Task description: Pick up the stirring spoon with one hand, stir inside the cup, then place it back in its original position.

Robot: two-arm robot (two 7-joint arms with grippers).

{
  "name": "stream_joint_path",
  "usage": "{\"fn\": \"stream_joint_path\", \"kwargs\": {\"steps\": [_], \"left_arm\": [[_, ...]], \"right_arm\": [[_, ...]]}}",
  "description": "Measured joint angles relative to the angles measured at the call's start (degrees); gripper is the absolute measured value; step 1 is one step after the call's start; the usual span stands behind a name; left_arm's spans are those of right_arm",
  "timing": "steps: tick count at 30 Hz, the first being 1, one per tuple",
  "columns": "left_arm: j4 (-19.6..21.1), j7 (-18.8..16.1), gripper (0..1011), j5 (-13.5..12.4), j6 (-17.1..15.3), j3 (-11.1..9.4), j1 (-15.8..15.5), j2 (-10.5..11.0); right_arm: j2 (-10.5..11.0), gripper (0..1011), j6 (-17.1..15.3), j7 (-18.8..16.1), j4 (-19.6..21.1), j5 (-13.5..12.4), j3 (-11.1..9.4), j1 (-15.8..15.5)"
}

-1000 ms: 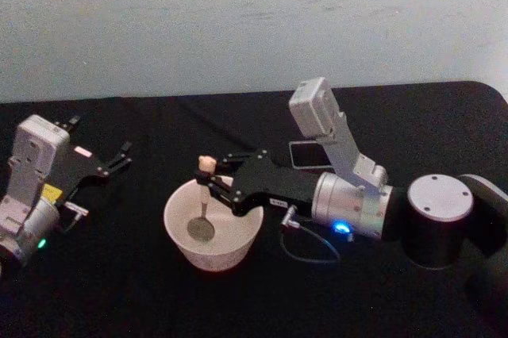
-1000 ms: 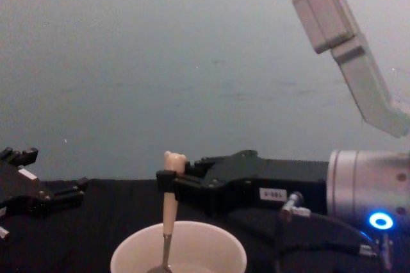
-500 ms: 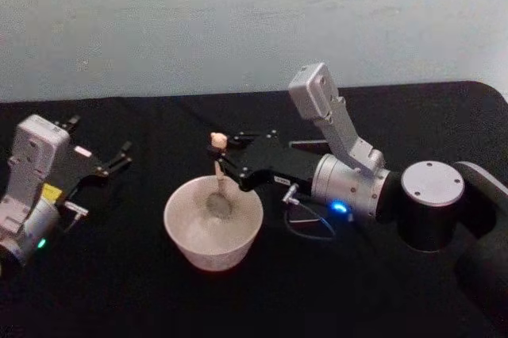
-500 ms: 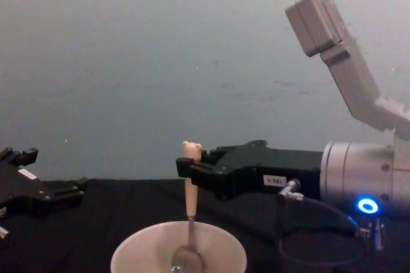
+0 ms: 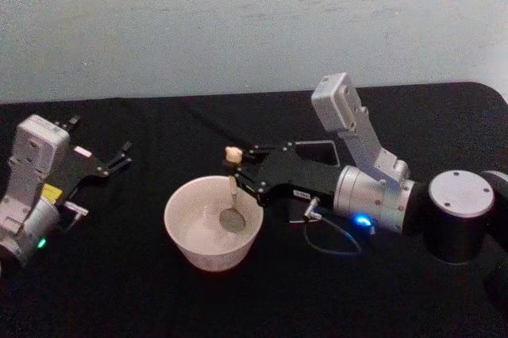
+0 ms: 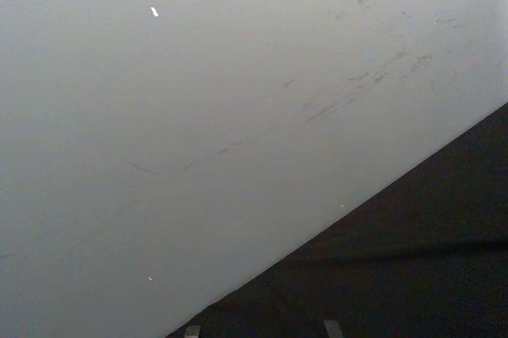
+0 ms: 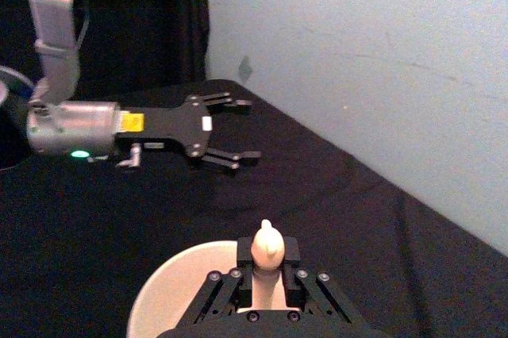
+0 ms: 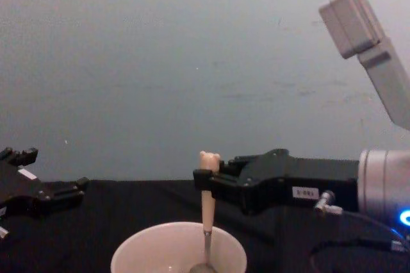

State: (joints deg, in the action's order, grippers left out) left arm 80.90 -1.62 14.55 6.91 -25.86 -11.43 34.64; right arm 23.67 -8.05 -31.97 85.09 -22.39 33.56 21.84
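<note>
The cream-white cup (image 5: 208,236) stands mid-table. The stirring spoon (image 5: 232,187) is upright in it, bear head on top and metal bowl low against the cup's right inner side. My right gripper (image 5: 238,171) reaches in from the right and is shut on the beige handle just under the bear head. The chest view has the spoon (image 8: 207,204) dipping into the cup (image 8: 154,254) with the right gripper (image 8: 204,181) clamped on it. Behind the right arm lies the dark grey square holder (image 5: 321,146), partly hidden. My left gripper (image 5: 119,157) rests open at the left.
Black cloth covers the table (image 5: 119,282) and a pale wall stands behind it. A thin cable (image 5: 337,236) loops under the right wrist, just right of the cup. The right wrist view faces the left gripper (image 7: 226,133) beyond the cup rim (image 7: 163,286).
The right gripper carried the spoon round inside the cup, from the left side past the far side to the right side. The left arm has not moved.
</note>
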Motion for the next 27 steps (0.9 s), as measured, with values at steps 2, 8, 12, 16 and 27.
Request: {"fn": "stream_joint_path", "kwargs": {"steps": [2, 8, 12, 16, 27], "left_arm": [[0.0, 0.0, 1001, 0.0, 0.0, 0.0, 0.0, 0.0], [0.0, 0.0, 1001, 0.0, 0.0, 0.0, 0.0, 0.0], [0.0, 0.0, 1001, 0.0, 0.0, 0.0, 0.0, 0.0], [0.0, 0.0, 1001, 0.0, 0.0, 0.0, 0.0, 0.0], [0.0, 0.0, 1001, 0.0, 0.0, 0.0, 0.0, 0.0]], "right_arm": [[0.45, 210, -0.32, -0.24, 0.8, -0.42, -0.03, -0.48], [2.32, 210, -1.55, -1.23, 4.15, -2.42, 0.0, -2.43], [3.07, 210, -1.73, -1.78, 5.53, -3.15, 0.6, -3.03], [3.37, 210, -1.95, -2.38, 6.4, -3.85, 1.37, -3.13], [1.9, 210, -1.96, -1.51, 6.55, -4.7, 3.23, -2.2]]}}
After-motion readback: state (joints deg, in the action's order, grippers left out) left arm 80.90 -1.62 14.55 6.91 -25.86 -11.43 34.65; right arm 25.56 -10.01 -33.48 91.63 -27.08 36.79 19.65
